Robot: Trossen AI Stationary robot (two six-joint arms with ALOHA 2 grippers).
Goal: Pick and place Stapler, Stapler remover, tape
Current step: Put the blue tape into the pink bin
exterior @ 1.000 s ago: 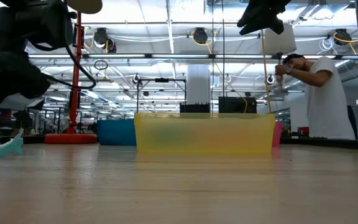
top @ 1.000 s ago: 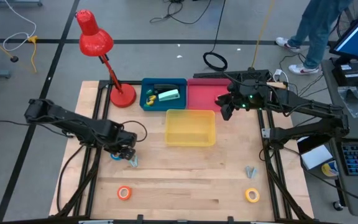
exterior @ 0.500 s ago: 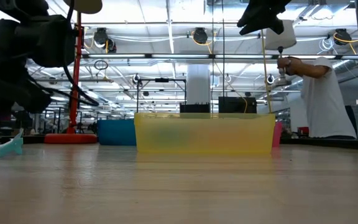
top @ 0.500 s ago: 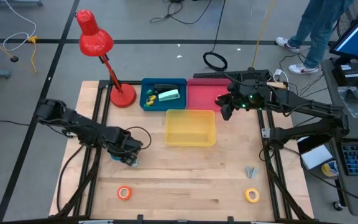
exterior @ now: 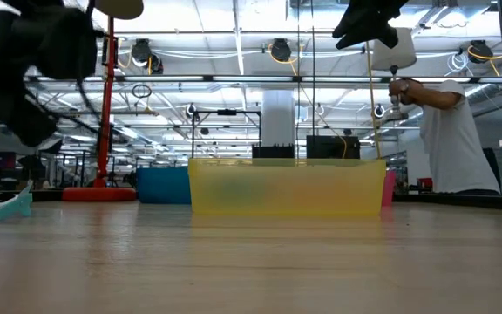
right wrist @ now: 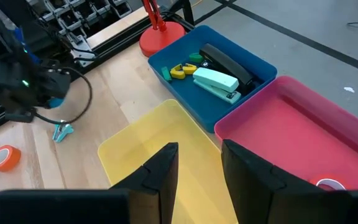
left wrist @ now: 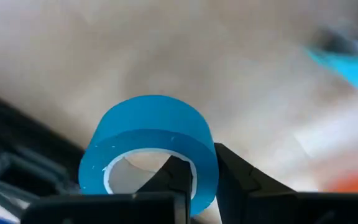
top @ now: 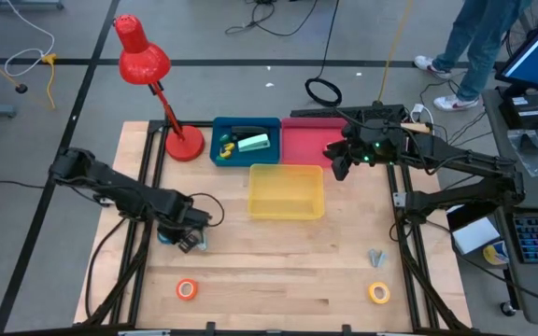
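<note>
The left gripper (left wrist: 201,180) has its fingers closed through the blue tape (left wrist: 149,146), pinching the roll's wall above the table's left side. That thin hold could let the roll swing or slip off. The right gripper (right wrist: 194,162), fingers apart and empty, waits over the yellow bin (right wrist: 143,149).

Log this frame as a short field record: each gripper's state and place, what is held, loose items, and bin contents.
left gripper: shut on blue tape, at the table's left
right gripper: open, holding nothing, above the yellow bin and pink bin
loose on table: orange tape, yellow tape, grey remover, pale blue remover
blue bin: two staplers, small pieces
yellow bin: nothing seen inside
</note>
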